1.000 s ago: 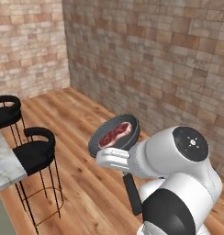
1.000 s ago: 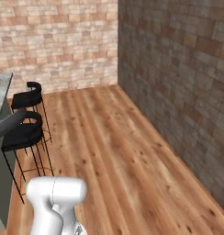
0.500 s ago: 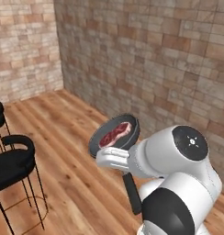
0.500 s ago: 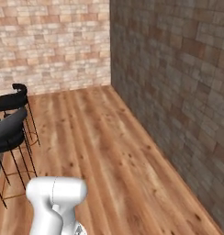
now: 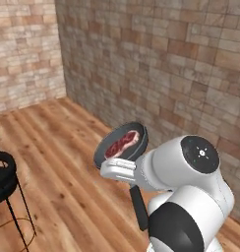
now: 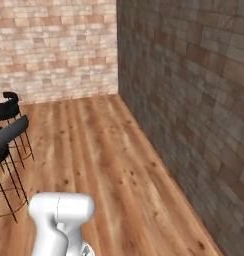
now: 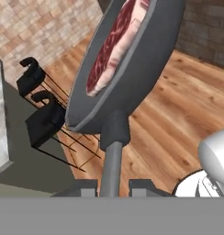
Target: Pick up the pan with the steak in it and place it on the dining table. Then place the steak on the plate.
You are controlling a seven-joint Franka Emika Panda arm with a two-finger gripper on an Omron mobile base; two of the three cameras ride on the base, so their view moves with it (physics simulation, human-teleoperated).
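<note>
My gripper [image 7: 113, 186] is shut on the long black handle of the pan [image 7: 132, 59], which hangs in the air and looks steeply tilted in the hand view. The red marbled steak [image 7: 114, 43] lies inside the pan. In the left base view the pan [image 5: 108, 147] with the steak [image 5: 123, 142] floats just ahead of my white arm, above the wooden floor. A strip of the dining table [image 7: 1, 119], marble on top with grey-green sides, shows at the left of the hand view. The plate is out of view.
Black bar stools [image 7: 44, 120] stand beside the table; one stool [image 5: 1, 173] is at the left edge of the left base view and others [image 6: 9, 131] at the left of the right base view. Brick walls [image 5: 166, 64] close the room ahead and to the right.
The whole scene has slid left in both base views, so the base has moved. The stools have drifted toward the left edge. The pan stays gripped in the same place before the arm.
</note>
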